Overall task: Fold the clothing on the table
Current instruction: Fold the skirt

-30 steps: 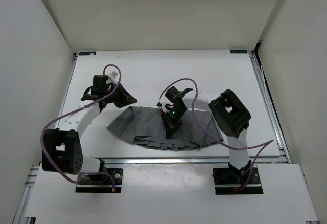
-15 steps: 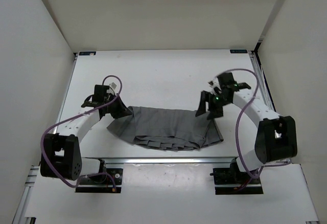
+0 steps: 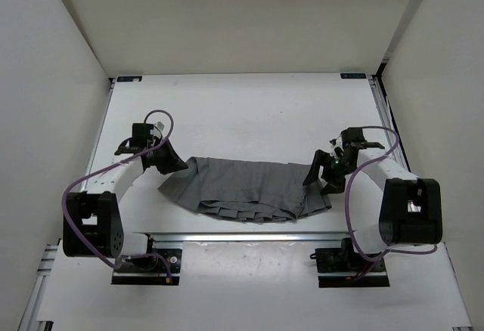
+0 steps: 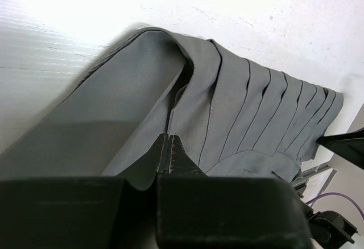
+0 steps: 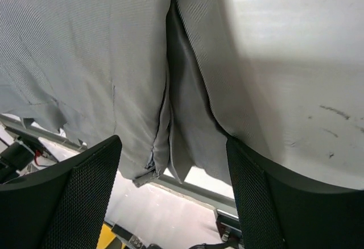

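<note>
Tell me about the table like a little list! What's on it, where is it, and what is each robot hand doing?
thing: dark grey pleated skirt
where: lying flat on the white table, towards the near edge
left hand: shut, pinching the skirt's left end
right hand: open, at the skirt's right end, gripping nothing
layers: the pleated hem peeks out along the near side under a smoother layer
</note>
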Robot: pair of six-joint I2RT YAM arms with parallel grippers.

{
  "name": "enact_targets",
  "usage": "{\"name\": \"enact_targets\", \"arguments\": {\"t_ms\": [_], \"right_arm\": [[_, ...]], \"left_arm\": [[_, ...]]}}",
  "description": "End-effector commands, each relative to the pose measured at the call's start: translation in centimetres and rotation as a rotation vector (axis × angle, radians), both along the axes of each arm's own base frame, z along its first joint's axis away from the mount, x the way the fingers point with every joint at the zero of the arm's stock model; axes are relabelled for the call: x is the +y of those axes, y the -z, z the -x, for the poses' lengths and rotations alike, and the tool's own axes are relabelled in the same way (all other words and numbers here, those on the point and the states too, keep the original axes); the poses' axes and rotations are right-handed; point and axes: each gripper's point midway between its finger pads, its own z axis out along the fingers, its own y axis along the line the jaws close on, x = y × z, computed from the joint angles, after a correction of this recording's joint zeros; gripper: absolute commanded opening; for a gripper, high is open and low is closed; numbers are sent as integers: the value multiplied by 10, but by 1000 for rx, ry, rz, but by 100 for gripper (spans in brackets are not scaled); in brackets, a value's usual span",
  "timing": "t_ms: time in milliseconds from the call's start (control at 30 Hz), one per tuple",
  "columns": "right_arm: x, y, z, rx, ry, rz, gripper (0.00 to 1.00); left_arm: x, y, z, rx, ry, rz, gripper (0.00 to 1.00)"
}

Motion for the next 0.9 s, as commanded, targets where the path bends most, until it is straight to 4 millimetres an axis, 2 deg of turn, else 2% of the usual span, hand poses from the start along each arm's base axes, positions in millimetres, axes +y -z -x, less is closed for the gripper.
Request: {"name": "enact_targets", "arguments": {"t_ms": [0, 67, 133, 167, 200, 333, 467, 567, 700, 833, 867], "right_arm": [[-3, -13, -26, -91, 6, 37, 79], [-13, -24, -40, -140, 23, 68, 79], [-26, -28, -45, -143, 40, 103, 79], [-27, -29, -50, -160, 29, 106, 79], [-36, -28, -53, -158, 58, 106, 79], [-39, -12, -45, -121, 59, 90, 79], [-21, 9, -27, -59, 39, 15, 79], [6, 14, -23, -86, 21, -142, 79], [25, 22, -13, -63, 4, -203, 77], [54, 15, -6, -62, -39, -340, 66], [57, 16, -4, -58, -36, -346, 58]], "left_arm": [[3, -11, -7, -31, 10, -5, 0], [9, -7, -6, -21, -5, -22, 0], [15, -3, -5, -17, -18, -38, 0], [25, 1, -4, -2, -54, -42, 0], [33, 3, -3, 4, -78, -44, 0], [43, 9, 2, 22, -127, -8, 0], [41, 16, 8, 36, -161, 71, 0], [42, 14, 7, 31, -162, 66, 0], [46, 18, 10, 43, -172, 34, 0], [54, 38, 19, 68, -198, 1, 0], [54, 47, 25, 85, -208, -7, 0]]}}
